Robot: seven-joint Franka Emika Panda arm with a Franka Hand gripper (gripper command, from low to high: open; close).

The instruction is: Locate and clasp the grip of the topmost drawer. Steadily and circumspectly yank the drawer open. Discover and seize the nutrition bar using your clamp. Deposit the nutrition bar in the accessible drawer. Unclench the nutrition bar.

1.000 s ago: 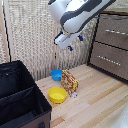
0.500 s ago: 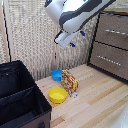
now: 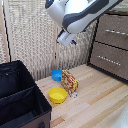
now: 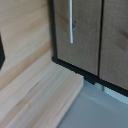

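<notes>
Two drawers show on the dresser, both closed; the top drawer (image 3: pixel 116 31) is to the exterior view's right of the gripper (image 3: pixel 66 41), about level with it. The gripper is released. The bar (image 3: pixel 70 82) stands on the worktop (image 3: pixel 95 95) well below the gripper, to the right of a blue bowl (image 3: pixel 57 75) and a yellow bowl (image 3: pixel 57 94)

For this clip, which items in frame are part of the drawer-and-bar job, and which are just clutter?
Part of the job:
- topmost drawer, front flush with the dresser
- nutrition bar, standing on the worktop by the bowls
- clamp, up in the air, holding nothing

Just lying about:
- yellow bowl
- blue bowl
- black fabric box
- lower drawer
</notes>
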